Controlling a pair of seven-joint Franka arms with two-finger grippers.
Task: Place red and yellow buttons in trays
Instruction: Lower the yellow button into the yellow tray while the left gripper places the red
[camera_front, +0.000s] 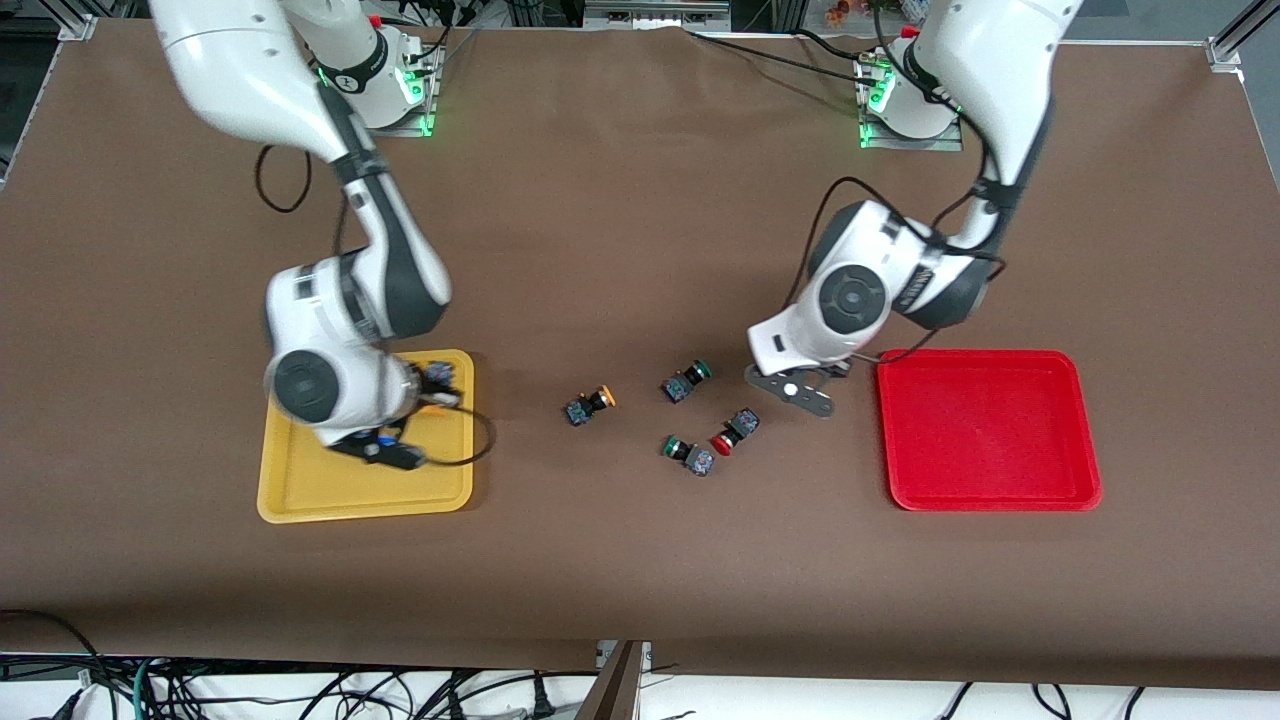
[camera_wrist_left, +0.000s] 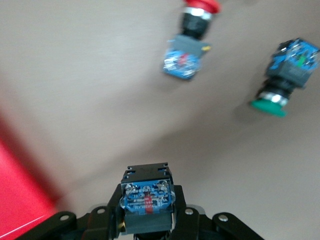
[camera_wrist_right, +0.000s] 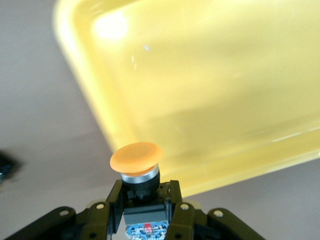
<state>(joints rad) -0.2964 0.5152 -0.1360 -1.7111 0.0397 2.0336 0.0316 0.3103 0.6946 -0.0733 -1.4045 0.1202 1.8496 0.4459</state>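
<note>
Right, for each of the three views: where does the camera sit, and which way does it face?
Front view: high across the table, facing both arm bases; shows both arms, yellow tray, red tray.
Left wrist view: on the left wrist, looking past the left gripper, shut on a dark-bodied button, at the table beside the red tray.
Right wrist view: on the right wrist, looking past the right gripper, shut on an orange-capped button, onto the yellow tray.
Shared: front and left wrist views both show the red-capped button.
</note>
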